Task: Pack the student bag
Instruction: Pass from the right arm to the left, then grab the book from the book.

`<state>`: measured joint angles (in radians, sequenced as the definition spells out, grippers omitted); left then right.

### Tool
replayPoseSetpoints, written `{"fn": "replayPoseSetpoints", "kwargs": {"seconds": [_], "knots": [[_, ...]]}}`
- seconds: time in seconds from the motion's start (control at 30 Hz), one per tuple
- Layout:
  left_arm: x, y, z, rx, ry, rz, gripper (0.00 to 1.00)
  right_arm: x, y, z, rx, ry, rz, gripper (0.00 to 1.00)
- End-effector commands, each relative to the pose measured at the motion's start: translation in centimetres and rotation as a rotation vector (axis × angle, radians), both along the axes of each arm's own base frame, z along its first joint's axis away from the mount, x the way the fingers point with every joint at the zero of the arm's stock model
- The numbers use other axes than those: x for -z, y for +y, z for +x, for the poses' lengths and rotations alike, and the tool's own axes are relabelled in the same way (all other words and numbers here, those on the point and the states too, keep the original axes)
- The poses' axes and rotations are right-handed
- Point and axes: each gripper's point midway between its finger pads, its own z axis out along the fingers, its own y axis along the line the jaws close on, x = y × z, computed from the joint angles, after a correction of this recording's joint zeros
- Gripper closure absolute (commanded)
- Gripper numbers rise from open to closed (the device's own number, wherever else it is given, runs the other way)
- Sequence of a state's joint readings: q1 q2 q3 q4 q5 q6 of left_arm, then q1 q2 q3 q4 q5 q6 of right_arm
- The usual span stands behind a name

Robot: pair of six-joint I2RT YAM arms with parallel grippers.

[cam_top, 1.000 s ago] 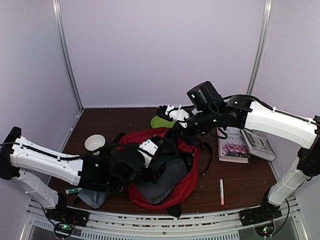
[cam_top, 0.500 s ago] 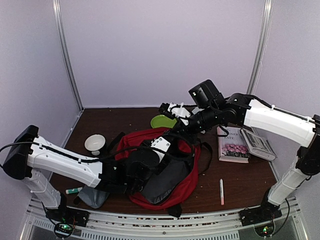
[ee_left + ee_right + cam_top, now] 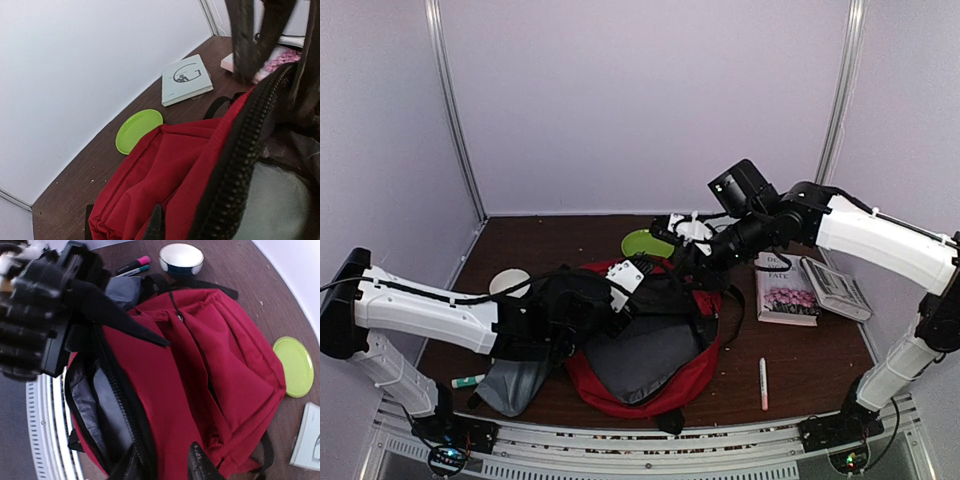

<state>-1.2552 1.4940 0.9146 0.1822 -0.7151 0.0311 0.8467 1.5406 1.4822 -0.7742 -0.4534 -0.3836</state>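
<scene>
Top external: left gripper [image 3: 627,283] pinches the student bag [image 3: 692,372] rim; right gripper [image 3: 165,465] straddles it, parted.

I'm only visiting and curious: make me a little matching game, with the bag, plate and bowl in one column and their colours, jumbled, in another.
Things:
1. bag
2. plate
3. bowl

Colours:
a. white
b. red
c. lime green

Pairs: 1-b, 2-c, 3-a.
</scene>
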Motion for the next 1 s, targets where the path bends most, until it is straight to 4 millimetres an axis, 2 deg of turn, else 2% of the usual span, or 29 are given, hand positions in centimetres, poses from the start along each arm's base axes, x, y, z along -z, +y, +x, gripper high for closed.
{"fn": "replayPoseSetpoints", "kwargs": {"seconds": [0.0, 0.1, 0.2, 0.3, 0.33, 0.47, 0.6, 0.77, 0.97], "knots": [[-1.1, -1.3, -0.2, 0.086, 0.052, -0.048, 1.00, -1.3, -6.1, 0.5, 0.087, -0.027, 0.010, 0.57], [-0.8, -1.4, -0.1, 0.086, 0.072, -0.053, 1.00, -0.4, -11.9, 1.9, 0.240, -0.119, -0.049, 0.44], [-0.8, -1.4, 0.0, 0.072, 0.080, -0.063, 1.00, 2.2, -18.5, 3.2, 0.423, -0.191, -0.186, 0.41], [-1.2, -1.3, 0.2, 0.062, 0.087, -0.084, 1.00, 4.4, -24.7, 3.7, 0.593, -0.178, -0.250, 0.38], [-1.4, -1.4, 0.3, 0.063, 0.093, -0.093, 1.00, 5.4, -27.6, 3.8, 0.671, -0.189, -0.303, 0.35], [-1.7, -1.5, 0.4, 0.060, 0.109, -0.109, 1.00, 8.2, -34.0, 3.5, 0.832, -0.277, -0.480, 0.18], [-1.7, -1.3, 0.4, 0.060, 0.117, -0.118, 1.00, 10.5, -36.9, 3.2, 0.904, -0.310, -0.618, 0.11], [-2.0, -0.8, 0.4, 0.057, 0.115, -0.128, 1.00, 12.9, -39.6, 3.9, 0.977, -0.275, -0.744, 0.15], [-2.2, -0.1, 0.4, 0.044, 0.116, -0.153, 1.00, 14.6, -40.7, 5.0, 0.958, -0.282, -0.808, 0.15]]}}
